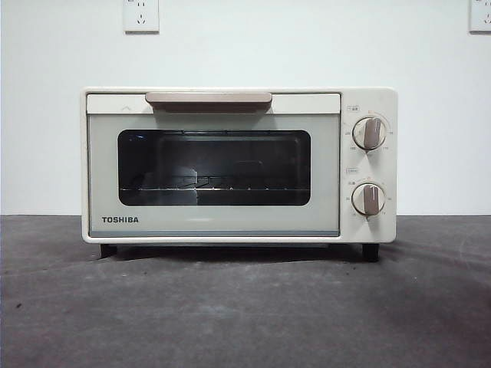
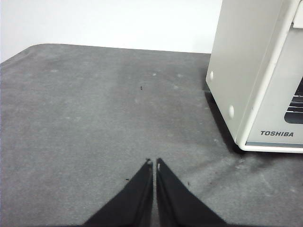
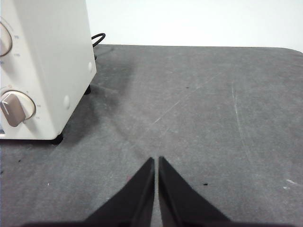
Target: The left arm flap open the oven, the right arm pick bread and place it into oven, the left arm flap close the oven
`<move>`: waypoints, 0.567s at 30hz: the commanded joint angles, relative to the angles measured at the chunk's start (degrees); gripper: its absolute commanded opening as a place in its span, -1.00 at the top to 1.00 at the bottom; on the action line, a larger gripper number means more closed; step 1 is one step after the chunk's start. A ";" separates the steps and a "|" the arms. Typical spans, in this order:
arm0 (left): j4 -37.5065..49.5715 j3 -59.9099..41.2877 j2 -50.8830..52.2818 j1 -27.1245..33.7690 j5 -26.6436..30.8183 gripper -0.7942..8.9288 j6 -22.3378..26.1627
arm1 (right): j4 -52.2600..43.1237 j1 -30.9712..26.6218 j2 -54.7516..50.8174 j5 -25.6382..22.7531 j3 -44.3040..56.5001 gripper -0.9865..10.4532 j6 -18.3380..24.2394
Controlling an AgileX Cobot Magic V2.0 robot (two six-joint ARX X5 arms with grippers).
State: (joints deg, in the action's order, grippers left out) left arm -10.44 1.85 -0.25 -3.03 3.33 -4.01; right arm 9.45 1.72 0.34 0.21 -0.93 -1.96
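Oven (image 1: 238, 165) sits mid-frame in the front view on the grey table (image 1: 245, 307), its long axis running left to right and its closed door (image 1: 213, 175) facing the camera. One beige bar handle (image 1: 209, 99) crosses the top of the door; two beige knobs (image 1: 370, 133) are stacked at the right. "TOSHIBA" is printed at the door's lower left. Two wall sockets (image 1: 141, 15) show at the top corners. The left gripper (image 2: 153, 164) and right gripper (image 3: 156, 161) hang clenched above bare tabletop beside the oven, grasping nothing.
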 commanded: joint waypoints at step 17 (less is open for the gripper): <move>-2.64 11.19 -4.24 -1.03 -5.20 0.80 -19.71 | 5.22 0.09 0.66 6.40 -11.80 0.81 -20.79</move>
State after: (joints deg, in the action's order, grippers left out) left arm -12.86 11.94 -3.81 -3.92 -1.63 -21.37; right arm 14.46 1.76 0.69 6.46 -11.49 -20.73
